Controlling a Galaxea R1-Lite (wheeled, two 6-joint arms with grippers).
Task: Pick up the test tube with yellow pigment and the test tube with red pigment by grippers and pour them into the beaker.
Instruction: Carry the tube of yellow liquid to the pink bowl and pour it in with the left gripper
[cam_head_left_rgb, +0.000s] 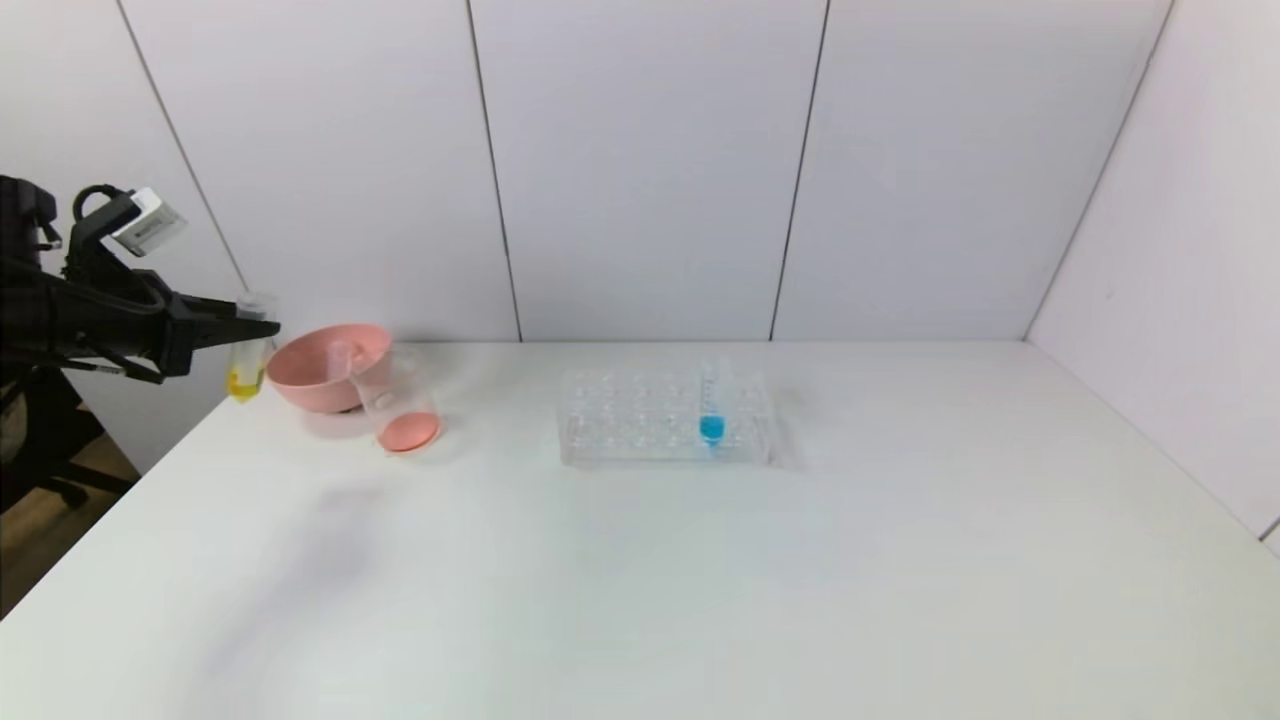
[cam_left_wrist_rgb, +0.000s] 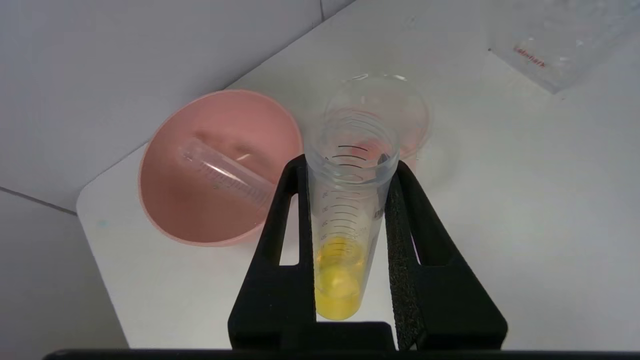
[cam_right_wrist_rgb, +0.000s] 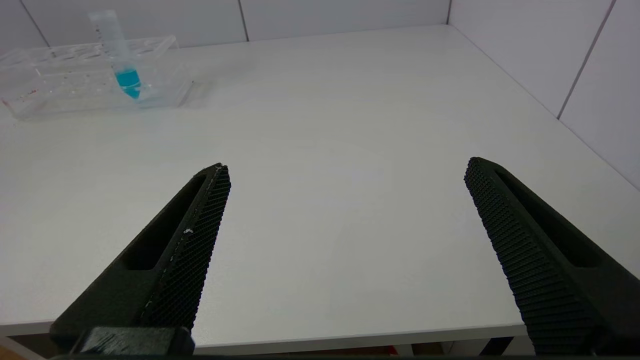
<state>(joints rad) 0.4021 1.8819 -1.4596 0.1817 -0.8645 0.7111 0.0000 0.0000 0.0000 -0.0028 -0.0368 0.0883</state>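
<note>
My left gripper (cam_head_left_rgb: 262, 328) is shut on the test tube with yellow pigment (cam_head_left_rgb: 247, 352), held about upright near the table's far left corner, just left of the pink bowl. In the left wrist view the yellow tube (cam_left_wrist_rgb: 345, 225) sits between the black fingers (cam_left_wrist_rgb: 287, 235), its open mouth pointing up. The clear beaker (cam_head_left_rgb: 396, 392) stands right of the bowl with pink-red liquid at its bottom; its rim (cam_left_wrist_rgb: 406, 102) shows behind the tube. The test tube with red pigment is out of view. My right gripper (cam_right_wrist_rgb: 347, 167) is open and empty above the table's front edge.
The pink bowl (cam_head_left_rgb: 325, 368) holds an empty clear tube (cam_left_wrist_rgb: 225, 172) lying on its side. A clear tube rack (cam_head_left_rgb: 640, 420) stands mid-table with a blue-liquid tube (cam_head_left_rgb: 711, 415) upright in it. White walls close the back and right.
</note>
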